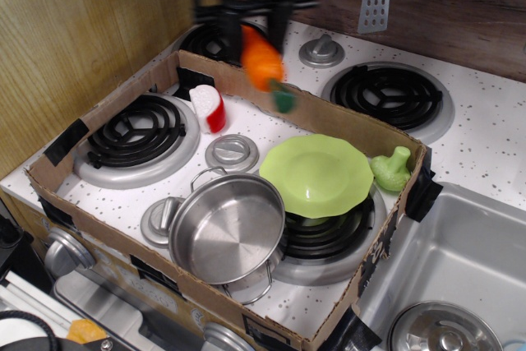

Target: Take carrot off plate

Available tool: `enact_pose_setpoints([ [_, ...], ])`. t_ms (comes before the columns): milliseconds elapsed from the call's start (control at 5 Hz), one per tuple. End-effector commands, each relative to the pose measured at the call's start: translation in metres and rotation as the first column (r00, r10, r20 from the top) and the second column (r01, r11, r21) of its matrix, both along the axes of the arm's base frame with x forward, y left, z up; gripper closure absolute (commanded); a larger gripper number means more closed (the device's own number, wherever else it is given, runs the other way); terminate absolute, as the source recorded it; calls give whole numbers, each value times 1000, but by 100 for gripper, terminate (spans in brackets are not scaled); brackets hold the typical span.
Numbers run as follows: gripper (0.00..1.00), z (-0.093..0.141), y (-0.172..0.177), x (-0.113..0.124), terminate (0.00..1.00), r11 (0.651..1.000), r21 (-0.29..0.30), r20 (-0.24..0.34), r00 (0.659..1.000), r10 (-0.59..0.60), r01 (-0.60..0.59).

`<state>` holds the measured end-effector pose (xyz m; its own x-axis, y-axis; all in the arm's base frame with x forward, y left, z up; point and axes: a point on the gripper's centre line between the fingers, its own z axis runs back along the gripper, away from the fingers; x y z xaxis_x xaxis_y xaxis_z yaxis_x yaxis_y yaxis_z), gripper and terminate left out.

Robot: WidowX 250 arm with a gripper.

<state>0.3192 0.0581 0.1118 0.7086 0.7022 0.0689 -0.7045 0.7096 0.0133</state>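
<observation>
Blurred end effector [260, 20], raised, fingers down

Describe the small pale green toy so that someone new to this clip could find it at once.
Start at the cardboard tray on the stovetop and go to its right-hand corner by the sink. There, just right of the lime-green plate, sits the pale green toy vegetable. It is small, knobbly and duller than the plate.
</observation>
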Motion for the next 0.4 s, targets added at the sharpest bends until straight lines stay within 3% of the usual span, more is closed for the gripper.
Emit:
enact_pose_setpoints([
  [0,100,17,54,-9,0,978,157,54,988,-144,134],
  [200,100,0,83,-23,0,922,286,110,947,-302,261],
])
